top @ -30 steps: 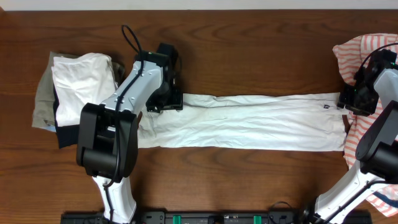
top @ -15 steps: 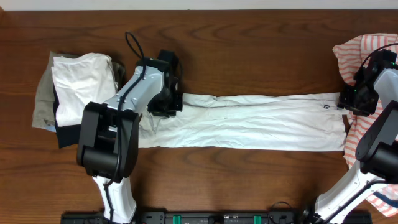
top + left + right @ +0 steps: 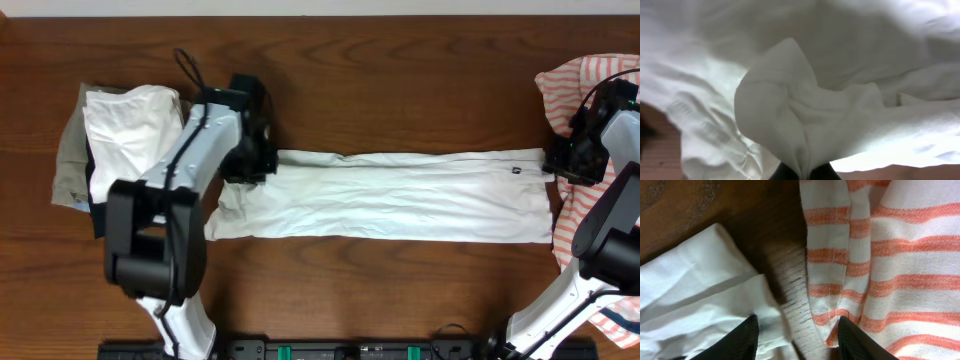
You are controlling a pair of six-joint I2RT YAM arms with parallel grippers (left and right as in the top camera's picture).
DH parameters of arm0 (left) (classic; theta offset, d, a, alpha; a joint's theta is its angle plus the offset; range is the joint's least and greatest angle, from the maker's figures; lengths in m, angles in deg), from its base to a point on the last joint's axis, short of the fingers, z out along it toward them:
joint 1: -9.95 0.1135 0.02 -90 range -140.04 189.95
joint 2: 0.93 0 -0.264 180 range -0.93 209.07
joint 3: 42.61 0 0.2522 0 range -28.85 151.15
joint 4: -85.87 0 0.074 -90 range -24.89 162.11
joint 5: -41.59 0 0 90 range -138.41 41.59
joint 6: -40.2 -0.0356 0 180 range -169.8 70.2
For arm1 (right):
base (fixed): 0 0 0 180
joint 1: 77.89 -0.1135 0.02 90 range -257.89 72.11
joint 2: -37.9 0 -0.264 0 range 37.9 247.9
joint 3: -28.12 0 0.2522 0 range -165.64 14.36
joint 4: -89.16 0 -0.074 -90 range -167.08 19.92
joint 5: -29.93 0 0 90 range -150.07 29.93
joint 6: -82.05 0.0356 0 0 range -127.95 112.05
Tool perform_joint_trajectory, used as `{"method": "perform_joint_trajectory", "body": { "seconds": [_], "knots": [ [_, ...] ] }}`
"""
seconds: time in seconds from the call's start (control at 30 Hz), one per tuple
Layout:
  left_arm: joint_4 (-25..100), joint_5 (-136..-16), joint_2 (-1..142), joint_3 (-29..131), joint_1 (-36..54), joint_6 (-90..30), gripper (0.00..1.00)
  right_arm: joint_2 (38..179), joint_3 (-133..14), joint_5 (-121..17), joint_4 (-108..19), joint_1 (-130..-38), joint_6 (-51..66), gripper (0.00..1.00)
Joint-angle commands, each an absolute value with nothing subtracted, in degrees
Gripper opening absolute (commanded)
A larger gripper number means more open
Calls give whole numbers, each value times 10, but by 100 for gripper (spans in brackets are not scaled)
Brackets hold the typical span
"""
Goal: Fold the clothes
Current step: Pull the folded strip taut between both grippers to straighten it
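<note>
A long white garment (image 3: 400,195) lies in a folded strip across the table's middle. My left gripper (image 3: 250,163) is shut on its upper left corner; in the left wrist view the white cloth (image 3: 790,115) bunches up from a pinch between the dark fingertips (image 3: 822,173). My right gripper (image 3: 560,165) hangs open at the strip's right end. Its fingers (image 3: 746,336) straddle bare wood, with the white garment's corner (image 3: 705,290) on one side and the coral-white striped shirt (image 3: 895,255) on the other, gripping neither.
A stack of folded pieces (image 3: 125,130), white on top of khaki and black, lies at the far left beside the left arm. The striped shirt (image 3: 585,80) spreads along the right edge under the right arm. Bare wood table (image 3: 400,90) runs behind the strip.
The left gripper closed on the white garment's upper left corner and drew it leftward; the strip's left end slid left and puckered. The right gripper stayed put.
</note>
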State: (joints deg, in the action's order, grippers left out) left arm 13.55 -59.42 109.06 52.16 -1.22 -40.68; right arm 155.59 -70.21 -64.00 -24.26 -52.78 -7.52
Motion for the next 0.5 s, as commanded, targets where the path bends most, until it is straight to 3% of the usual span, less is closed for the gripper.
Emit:
{"method": "perform_joint_trajectory", "body": {
  "seconds": [0.0,0.47],
  "knots": [
    [130,-589,1081,524,-9,-412,6,1543,-715,-645,-244,-526,-67,50],
    [128,-589,1081,524,-17,-412,6,1543,-715,-495,-249,-526,-78,50]
  ]
}}
